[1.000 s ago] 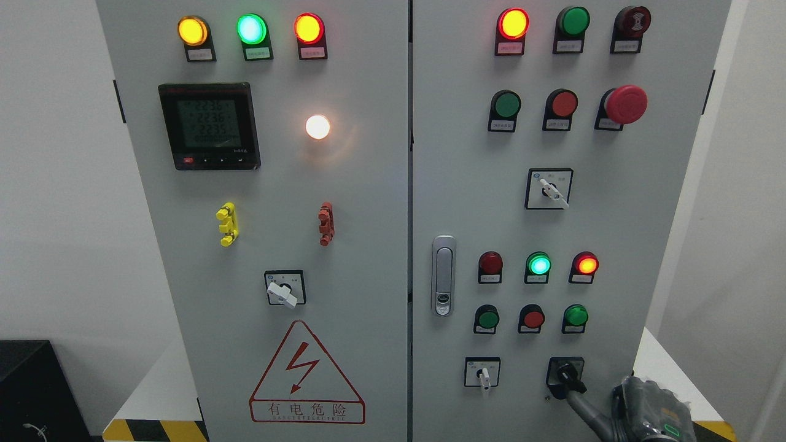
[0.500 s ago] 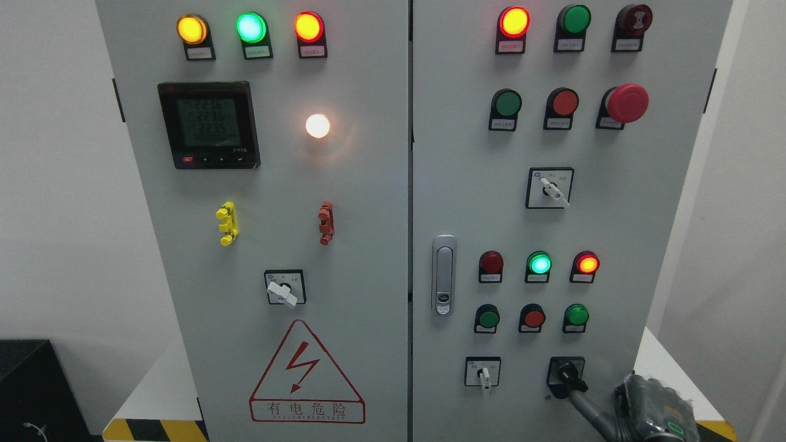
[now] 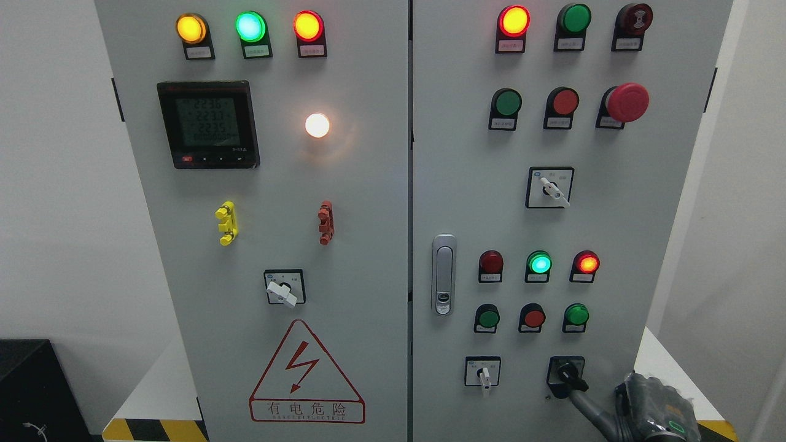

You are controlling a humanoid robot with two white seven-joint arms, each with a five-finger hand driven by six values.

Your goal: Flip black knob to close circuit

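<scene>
Warning sign (image 3: 306, 374): you can read 有电危险 under the red lightning triangle, low on the left door; the small line beneath is too fine to read.
Meter (image 3: 208, 124): black display, upper left door; top row blurred, lower rows look like 223 and 2235.
Lamp tags: print under the lamps and buttons is too small for you to read.
Black knob (image 3: 568, 373): bottom right of the right door, on a black plate; its lever points down and to the right.
Right robot hand (image 3: 654, 408): lower right corner, partly cut by the frame edge. One grey finger (image 3: 588, 406) reaches up-left, its tip at the knob's lever.
Grip: you cannot tell whether it is closed or just touching.
White switch (image 3: 484, 372): left of the knob, well apart from the hand.
</scene>
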